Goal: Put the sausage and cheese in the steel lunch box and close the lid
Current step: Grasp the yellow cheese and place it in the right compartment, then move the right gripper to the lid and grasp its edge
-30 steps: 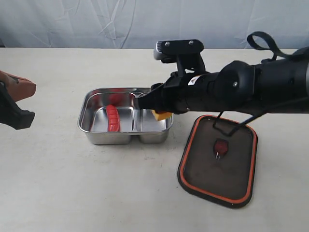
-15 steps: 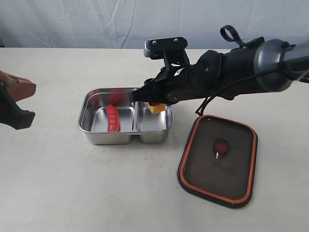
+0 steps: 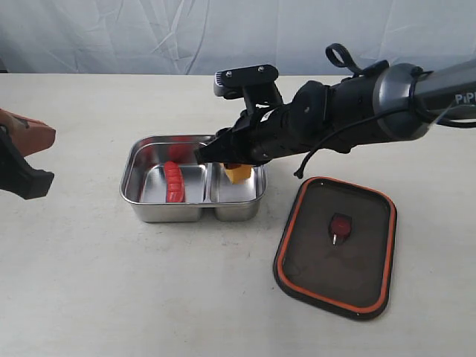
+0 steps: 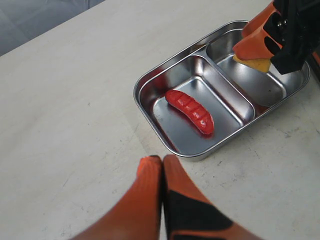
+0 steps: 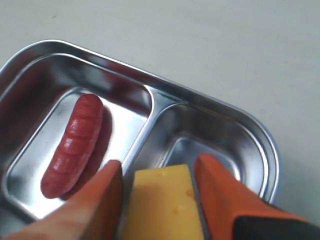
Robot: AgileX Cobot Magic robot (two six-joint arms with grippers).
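Closest to me, the lid [image 3: 335, 247] lies flat on the table [image 3: 111, 297]. It is dark, with an orange rim all the way round and a small tab [image 3: 340, 224] in the middle. It sits near the steel lunch box [image 3: 167, 211] but does not touch it.

A bit further back is the lunch box itself, open on top. It has two compartments with a wall between them. The sausage [image 3: 173, 181] lies in the bigger one, on the left side of the exterior view. It is red and lies flat on the shiny floor.

My right hand [image 5: 159, 167] reaches over the smaller compartment. The cheese [image 3: 239, 174] is between its two orange fingers [image 5: 220, 192], low down inside that compartment. One finger looks to be touching the cheese and I see a thin dark line beside the other finger. I cannot tell if the hand is pinching the cheese or just around it, and I cannot tell if the cheese rests on the floor of the box.

My left hand [image 4: 162, 162] is well away from the box, off to the side, with its fingers pressed together and nothing in them
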